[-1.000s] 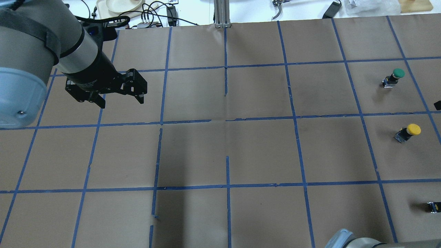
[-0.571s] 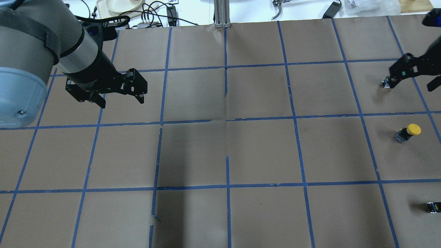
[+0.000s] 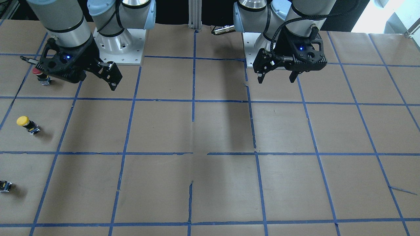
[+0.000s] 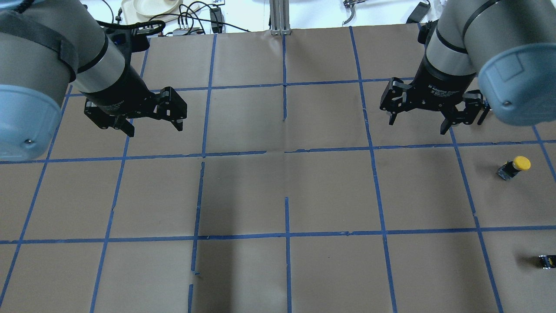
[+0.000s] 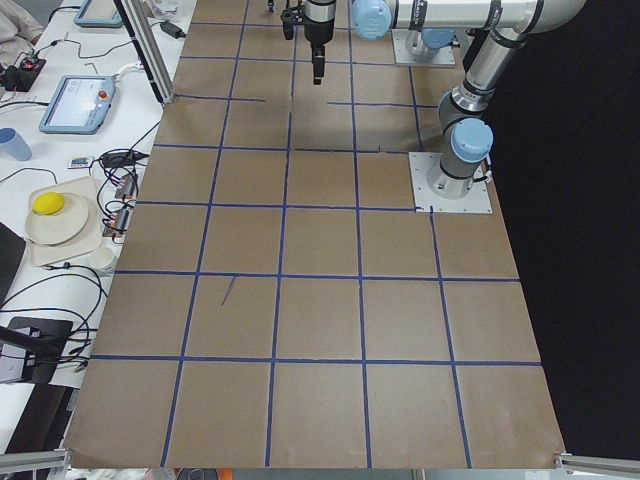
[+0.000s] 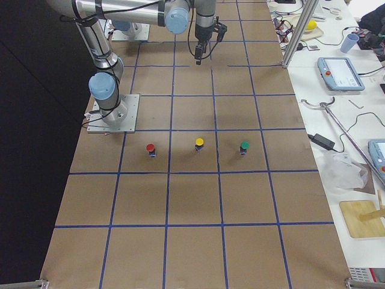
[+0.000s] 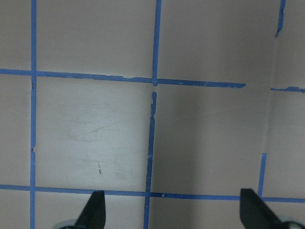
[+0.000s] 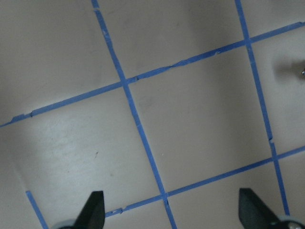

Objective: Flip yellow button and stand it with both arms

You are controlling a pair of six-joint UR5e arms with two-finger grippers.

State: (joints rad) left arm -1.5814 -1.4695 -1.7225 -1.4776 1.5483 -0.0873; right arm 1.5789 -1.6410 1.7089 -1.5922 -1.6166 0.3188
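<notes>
The yellow button (image 4: 516,166) sits on the brown paper at the far right, well apart from both grippers. It also shows in the front view (image 3: 27,124) and the right exterior view (image 6: 199,144), where it looks upright with the cap on top. My right gripper (image 4: 417,127) hangs open and empty about one grid cell left of the button and a little farther back. Its wrist view (image 8: 174,212) shows paper, tape and the edge of a small object. My left gripper (image 4: 154,128) is open and empty over the left side. It also shows in the front view (image 3: 275,79) and its wrist view (image 7: 174,212).
A red-capped button (image 3: 39,72) stands beside the right gripper, partly hidden by it. A green-capped button (image 6: 244,146) is hidden behind the right arm in the overhead view. The red-capped button's body shows at the right edge. Blue tape lines grid the table (image 4: 286,191).
My right arm has swung in from the right edge and moved left, so its open gripper now hangs over the table left of the buttons. The left arm and the yellow button have not moved.
</notes>
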